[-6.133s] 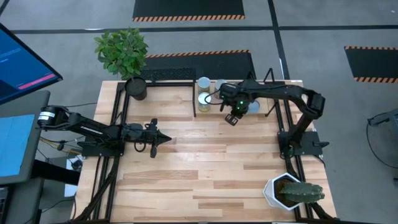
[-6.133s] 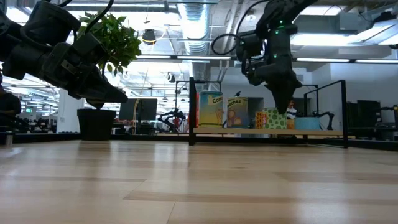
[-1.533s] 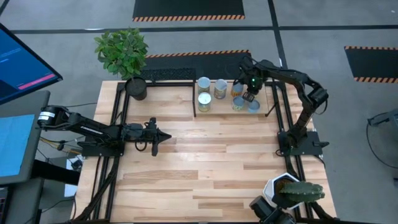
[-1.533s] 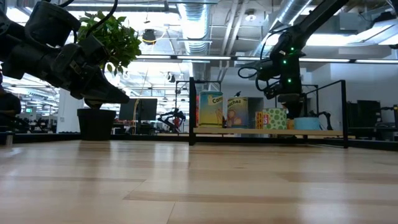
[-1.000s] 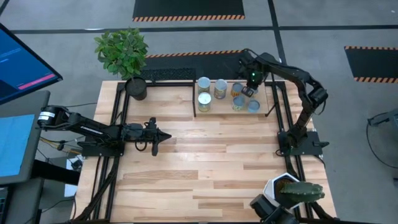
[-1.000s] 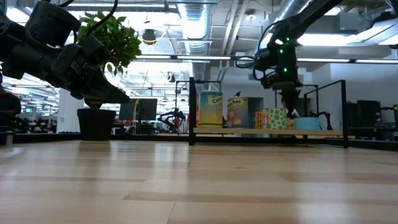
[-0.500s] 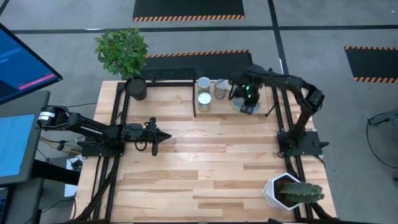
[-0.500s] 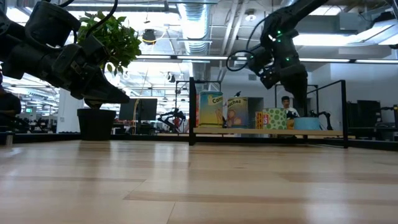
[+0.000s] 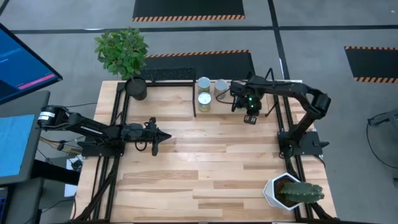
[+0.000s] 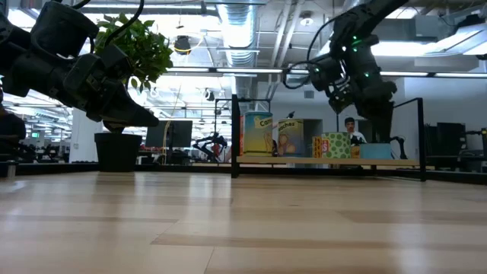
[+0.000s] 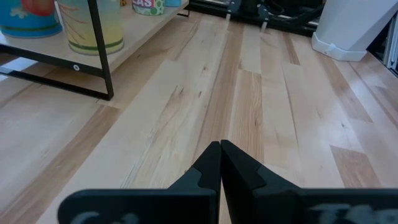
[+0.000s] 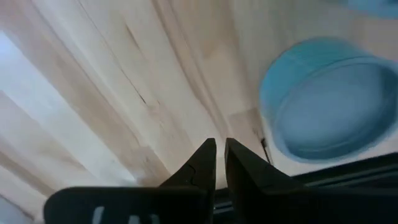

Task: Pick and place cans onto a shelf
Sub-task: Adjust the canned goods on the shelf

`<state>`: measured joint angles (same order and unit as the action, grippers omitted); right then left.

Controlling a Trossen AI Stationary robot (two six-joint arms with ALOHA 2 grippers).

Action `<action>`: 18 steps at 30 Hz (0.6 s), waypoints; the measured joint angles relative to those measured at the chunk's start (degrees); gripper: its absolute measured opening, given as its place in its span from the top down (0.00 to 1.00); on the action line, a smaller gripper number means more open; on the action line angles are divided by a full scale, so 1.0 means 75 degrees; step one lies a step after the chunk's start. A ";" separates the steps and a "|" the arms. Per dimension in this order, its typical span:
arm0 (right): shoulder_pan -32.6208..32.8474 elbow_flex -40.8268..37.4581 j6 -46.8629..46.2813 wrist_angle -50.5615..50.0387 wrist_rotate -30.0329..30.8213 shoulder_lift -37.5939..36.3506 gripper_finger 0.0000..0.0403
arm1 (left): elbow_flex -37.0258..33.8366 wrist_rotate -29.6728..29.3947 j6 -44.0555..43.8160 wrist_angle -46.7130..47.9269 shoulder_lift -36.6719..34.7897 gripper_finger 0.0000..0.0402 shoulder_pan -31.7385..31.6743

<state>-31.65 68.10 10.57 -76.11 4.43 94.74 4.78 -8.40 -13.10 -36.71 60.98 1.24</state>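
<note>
Several cans stand upright on the wooden board of the shelf at the table's far side. The high view shows three of them, and my right arm covers the rest. My right gripper hangs above the shelf's near edge, pointing down, its fingers a narrow gap apart with nothing between them. Beside it is a can with a pale-blue top. My left gripper waits shut over the table's left part, holding nothing.
A black pot with a green plant stands at the far left corner. A white cactus pot is at the near right corner. Bare wood lies across the table's middle. A person shows far behind the shelf.
My right gripper has moved from over the far side of the shelf toward the table's near edge, turning as it went. It now hangs over the shelf's near edge. The cans have stayed in place.
</note>
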 joint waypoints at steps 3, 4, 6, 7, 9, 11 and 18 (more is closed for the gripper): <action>-0.0048 -0.0364 0.0030 0.0151 -0.0005 -0.0037 0.86 | 0.0000 0.0000 0.0000 -0.0002 -0.0001 1.00 -0.0001; -0.0048 -0.0478 0.0032 0.0134 -0.0001 -0.0037 0.86 | 0.0000 0.0000 -0.0002 -0.0002 0.0002 1.00 -0.0001; -0.0050 -0.0588 -0.0010 0.0213 0.0004 -0.0038 0.86 | 0.0000 0.0000 0.0000 -0.0002 0.0001 1.00 -0.0001; -0.0048 -0.0599 -0.0039 0.0342 0.0028 -0.0040 0.86 | 0.0000 0.0000 0.0000 -0.0002 -0.0001 1.00 0.0002; -0.0048 -0.0599 -0.0103 0.0572 0.0035 -0.0040 0.86 | 0.0000 0.0000 0.0000 -0.0002 0.0002 1.00 -0.0001; -0.0055 -0.0599 -0.0121 0.0670 0.0069 -0.0040 0.86 | 0.0000 0.0000 0.0000 -0.0002 0.0002 1.00 0.0000; -0.0265 -0.0599 -0.0090 0.0827 0.0625 -0.0040 0.86 | 0.0000 0.0000 0.0000 -0.0002 0.0002 1.00 -0.0001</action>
<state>-33.64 63.61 9.89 -69.90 9.11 94.43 4.78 -8.40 -13.10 -36.73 60.99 1.24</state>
